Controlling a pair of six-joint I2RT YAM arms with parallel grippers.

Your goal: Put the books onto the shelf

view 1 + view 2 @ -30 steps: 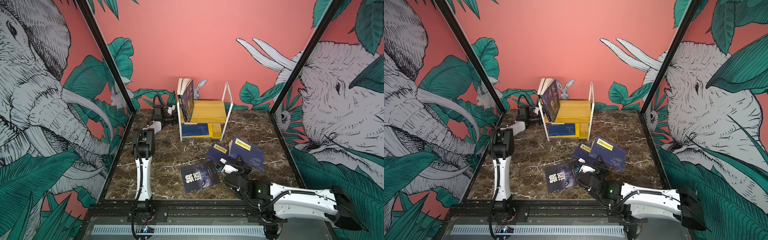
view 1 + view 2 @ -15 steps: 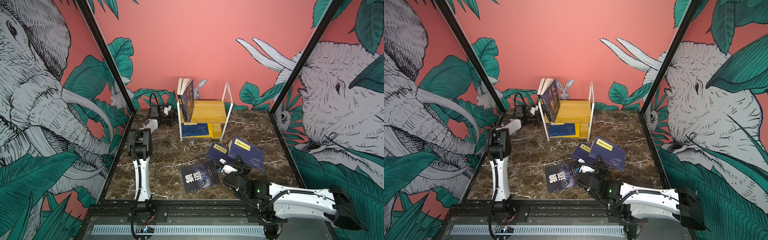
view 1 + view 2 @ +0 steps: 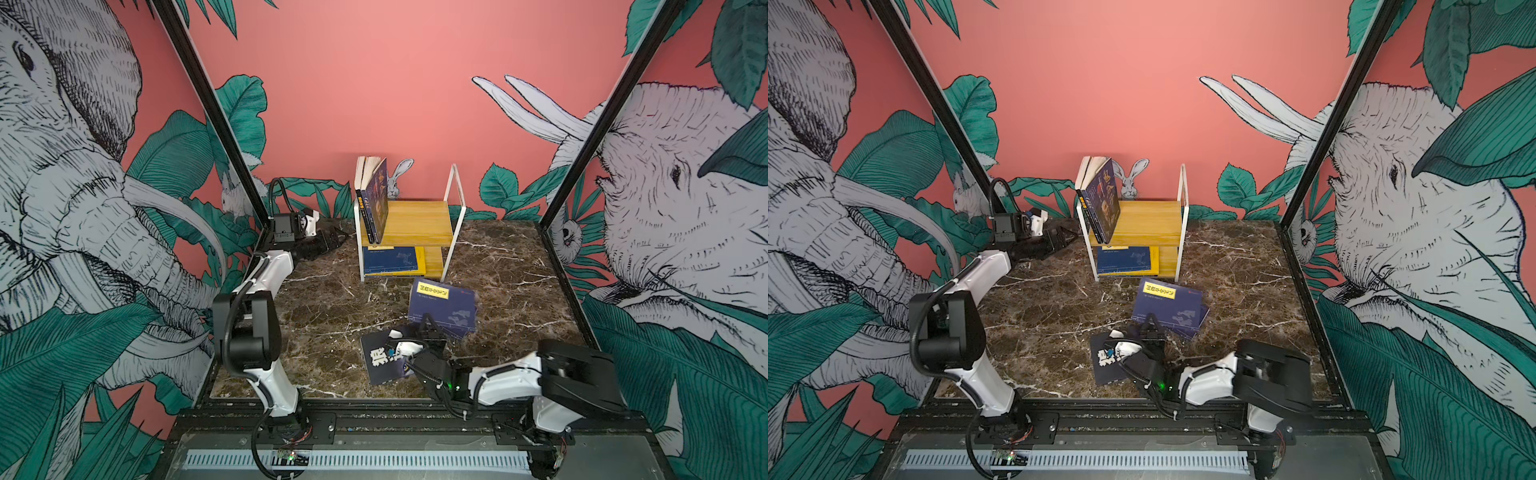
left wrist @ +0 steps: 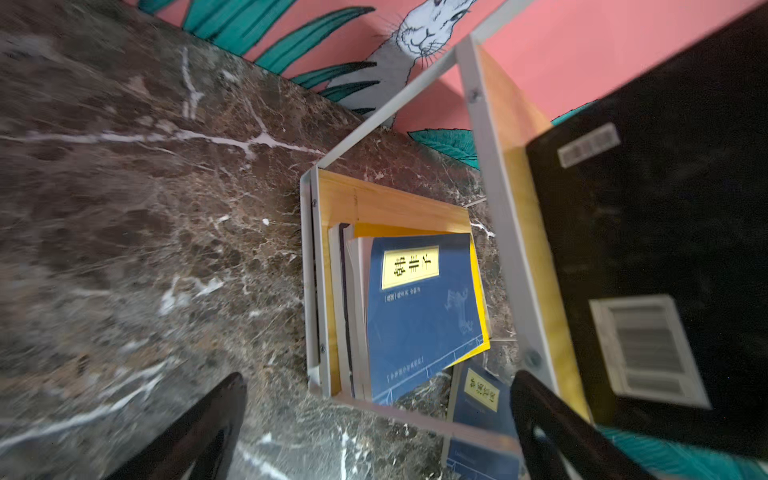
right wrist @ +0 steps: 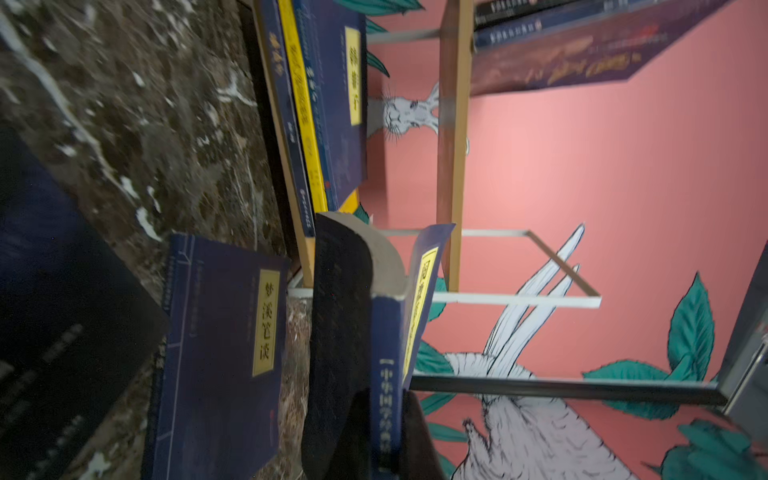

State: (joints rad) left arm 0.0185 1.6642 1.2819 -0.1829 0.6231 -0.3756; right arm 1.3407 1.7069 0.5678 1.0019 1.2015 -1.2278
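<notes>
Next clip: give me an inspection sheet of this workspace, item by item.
Surface: dark marble tabletop, white-veined.
Job's things: shelf holds upright books leaning at one end of its top board and a flat stack on the lower board; off the shelf are a navy book, a second navy book under it and a dark book with white characters.
Clutter: nothing seen.
Grippers: left gripper open, empty, beside the shelf; right gripper shut on the navy book.
Cables: black cable loops over the left wrist, clear of the books.
Surroundings: pink mural walls, black frame posts.
</notes>
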